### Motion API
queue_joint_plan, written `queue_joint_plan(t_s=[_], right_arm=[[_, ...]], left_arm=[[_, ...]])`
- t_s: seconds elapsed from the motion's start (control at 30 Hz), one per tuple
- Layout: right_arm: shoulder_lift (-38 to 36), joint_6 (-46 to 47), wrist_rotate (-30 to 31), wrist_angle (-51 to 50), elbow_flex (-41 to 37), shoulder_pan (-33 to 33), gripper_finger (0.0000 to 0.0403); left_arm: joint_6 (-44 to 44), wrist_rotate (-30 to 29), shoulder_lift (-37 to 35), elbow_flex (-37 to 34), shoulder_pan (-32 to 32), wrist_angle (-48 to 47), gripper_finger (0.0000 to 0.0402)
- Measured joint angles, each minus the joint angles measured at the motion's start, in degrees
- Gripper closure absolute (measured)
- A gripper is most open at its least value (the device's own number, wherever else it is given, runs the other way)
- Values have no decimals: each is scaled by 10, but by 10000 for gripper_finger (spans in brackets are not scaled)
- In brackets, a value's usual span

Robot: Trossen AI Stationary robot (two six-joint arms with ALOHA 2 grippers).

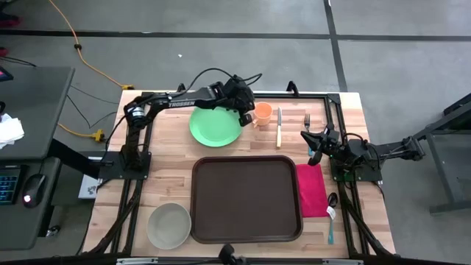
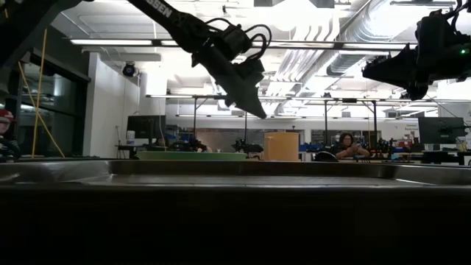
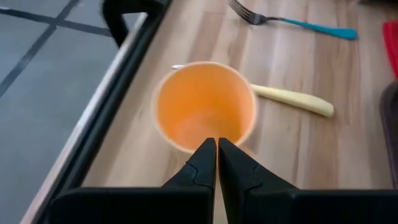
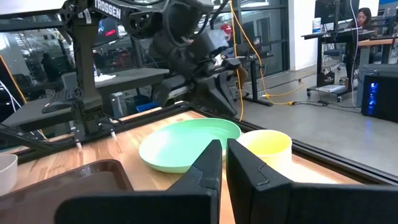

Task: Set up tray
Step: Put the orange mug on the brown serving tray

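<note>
The big brown tray [image 1: 246, 199] lies flat on the wooden table [image 1: 169, 188], near the front edge and about in the middle. Nothing sits in it. No claw touches it.

Just beside the tray on the right lies a pink cloth [image 1: 311, 190]. Past the cloth is a dark spoon [image 1: 333, 199] with a teal handle near the table's right front corner. At the tray's front left corner stands a pale round bowl [image 1: 168, 224].

Behind the tray, a bit to the left, is the round green plate [image 1: 214, 125]. Right of the plate stands an orange cup [image 1: 263, 113], then a knife with a yellow handle [image 1: 279, 132], then a fork [image 1: 307, 121].

The left gripper [image 1: 245, 116] hangs in the air well behind the tray, over the gap between the green plate and the orange cup. In the left wrist view its two dark fingers [image 3: 202, 165] are almost together, with just a thin gap, and they hold nothing. The cup's open mouth is right in front of the tips.

The right gripper [image 1: 315, 140] waits over the right side of the table, behind the pink cloth and near the fork, off the tray's back right corner. Its fingers [image 4: 208, 165] are pressed together with nothing between them
</note>
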Motion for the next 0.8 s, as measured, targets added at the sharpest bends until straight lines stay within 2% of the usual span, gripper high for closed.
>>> queue_joint_plan(t_s=[0.23,0.4,0.57,0.8], right_arm=[[0,-2,1,0,0,0,402],[0,-2,6,0,0,0,402],[0,-1,8,0,0,0,402],[0,4,9,0,0,0,402]], left_arm=[[-20,12,2,0,13,22,355],[-32,33,29,7,12,46,355],[-38,58,53,37,12,37,355],[-28,47,56,77,24,-1,355]])
